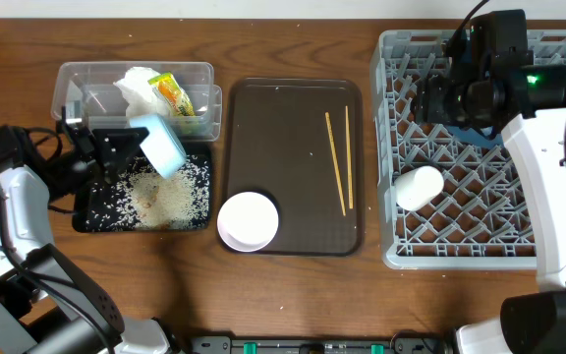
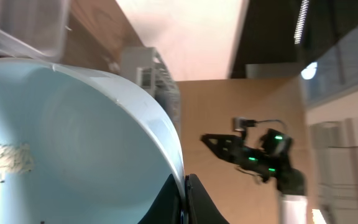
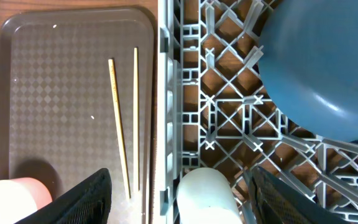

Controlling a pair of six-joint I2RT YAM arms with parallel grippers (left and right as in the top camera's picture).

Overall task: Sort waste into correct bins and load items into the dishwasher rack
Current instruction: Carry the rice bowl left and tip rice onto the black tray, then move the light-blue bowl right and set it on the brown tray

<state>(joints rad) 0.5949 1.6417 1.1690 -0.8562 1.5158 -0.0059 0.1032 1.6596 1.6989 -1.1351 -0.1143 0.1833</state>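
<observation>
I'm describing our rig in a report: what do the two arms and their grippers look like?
The left arm and right arm have white shell links with black joints and wrist units. Thin black cables loop off them. A green light glows on the right wrist. The gripper fingers are black and tapered.

Left: tub (image 1: 72, 74) sits behind shallow tray (image 1: 88, 218), tissue (image 1: 138, 87) and snack wrapper (image 1: 173, 94) in the tub, rice (image 1: 170, 202) on the tray, tilted bowl (image 1: 162, 146) above it | Centre: serving tray (image 1: 283, 147), chopsticks (image 1: 338, 162) on its right half, second bowl (image 1: 248, 220) on its near-left corner | Right: dishwasher rack (image 1: 460, 236), cup (image 1: 419, 187) inside at left, plate (image 3: 316, 68) behind it.
</observation>
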